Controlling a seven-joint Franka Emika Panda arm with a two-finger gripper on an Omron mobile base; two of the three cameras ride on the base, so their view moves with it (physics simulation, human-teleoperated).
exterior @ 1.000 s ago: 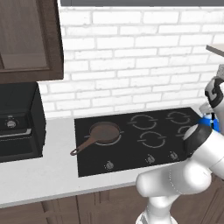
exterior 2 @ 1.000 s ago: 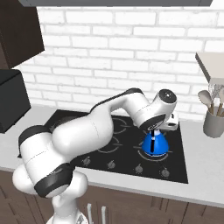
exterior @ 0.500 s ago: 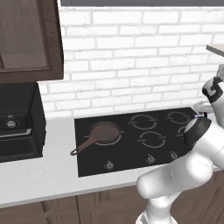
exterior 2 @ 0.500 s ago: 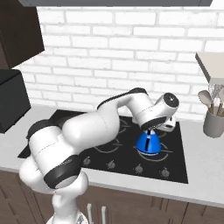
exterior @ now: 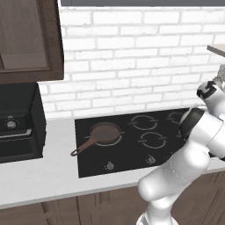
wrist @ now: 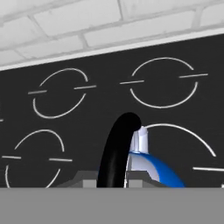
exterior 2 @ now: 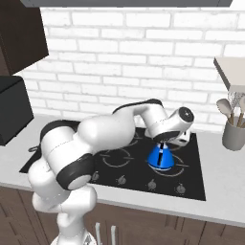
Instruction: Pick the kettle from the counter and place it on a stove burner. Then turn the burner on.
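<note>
Right base view is showing the small bright blue rounded kettle (exterior 2: 161, 158) sitting on the black glass stovetop (exterior 2: 191, 184), over the front burner ring on that stovetop's right side, just behind the row of round knobs (exterior 2: 152, 183) along its front edge. The white arm is reaching across the stovetop from the left, and its gripper (exterior 2: 163, 143) is pressing down onto the top of the kettle, clenched around the kettle's curved black handle (wrist: 117, 151).

Hand view is looking along the gripper at that handle arching up in front of the lens, with the kettle's blue body (wrist: 153, 173) and pale spout just to the right of it and white burner rings (wrist: 162, 83) drawn on the stovetop beyond. Whether the kettle's base is touching the glass cannot be told.

Left base view is showing a brown long-handled skillet (exterior: 99, 136) resting on the stovetop's left burner, its handle pointing toward the pale grey-white bench (exterior: 44, 173) to the left of the stovetop. A black oven-like appliance (exterior: 17, 123) is standing on the bench further left of the stovetop. A grey pot of wooden utensils (exterior 2: 234, 129) is standing on the bench to the right of the stovetop, against the white brick wall (exterior 2: 143, 52).
</note>
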